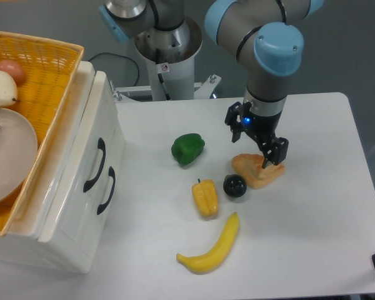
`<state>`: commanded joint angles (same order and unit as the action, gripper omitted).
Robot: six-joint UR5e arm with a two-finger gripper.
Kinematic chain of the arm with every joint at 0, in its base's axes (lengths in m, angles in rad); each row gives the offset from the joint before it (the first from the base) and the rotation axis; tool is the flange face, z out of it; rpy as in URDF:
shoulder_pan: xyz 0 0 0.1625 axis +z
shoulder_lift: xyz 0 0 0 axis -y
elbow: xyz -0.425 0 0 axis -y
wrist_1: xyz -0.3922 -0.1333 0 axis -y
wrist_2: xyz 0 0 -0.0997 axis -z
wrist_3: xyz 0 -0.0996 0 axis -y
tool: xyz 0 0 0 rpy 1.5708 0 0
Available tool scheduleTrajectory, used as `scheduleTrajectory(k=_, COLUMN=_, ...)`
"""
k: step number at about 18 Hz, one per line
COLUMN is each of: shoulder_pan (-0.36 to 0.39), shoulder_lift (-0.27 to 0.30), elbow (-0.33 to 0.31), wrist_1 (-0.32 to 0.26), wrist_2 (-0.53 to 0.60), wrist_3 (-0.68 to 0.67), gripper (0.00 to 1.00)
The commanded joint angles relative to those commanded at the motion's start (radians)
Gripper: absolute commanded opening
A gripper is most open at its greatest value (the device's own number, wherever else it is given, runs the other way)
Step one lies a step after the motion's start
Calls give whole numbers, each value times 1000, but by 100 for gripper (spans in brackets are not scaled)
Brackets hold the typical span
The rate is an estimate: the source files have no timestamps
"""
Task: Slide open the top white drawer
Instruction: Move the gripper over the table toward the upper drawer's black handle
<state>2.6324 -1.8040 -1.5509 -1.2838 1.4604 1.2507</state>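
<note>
The gripper (270, 156) is seen high over the white table (312, 212), its dark fingers (280, 150) apart, well above a tan, bread-like piece (257, 170). Just below and to the left of the fingers a black ball (235, 185) is found, touching or nearly touching the tan piece. Further left a yellow pepper (205, 197) is laid, with a green pepper (187, 148) above it and a banana (212, 245) below. The top white drawer (90, 147) is located well apart from the fingers, at the far left — in the white cabinet (62, 231), marked by its curved black handle (95, 164), with the lower drawer's handle (107, 190) just beside it. A yellow basket (47, 81) is carried on top of the cabinet.
</note>
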Motion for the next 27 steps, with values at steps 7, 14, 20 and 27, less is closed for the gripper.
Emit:
scheduleTrajectory(k=7, shoulder_pan=-87, shoulder_lift=-71, elbow=43, wrist_1=3, wrist_2=-152, wrist_3=-430, gripper=100)
scheduleTrajectory(k=14, shoulder_pan=-109, shoulder_lift=-74, elbow=35, wrist_1=-9, wrist_2=-177, wrist_3=-611, gripper=100)
scheduleTrajectory(k=20, shoulder_pan=-198, shoulder_lift=-64, elbow=34, wrist_1=-77, wrist_2=-164, wrist_3=-682, gripper=100)
scheduleTrajectory(k=27, shoulder_pan=-270, shoulder_lift=-60, elbow=31, wrist_1=-111, wrist_2=-166, wrist_3=-721, gripper=100)
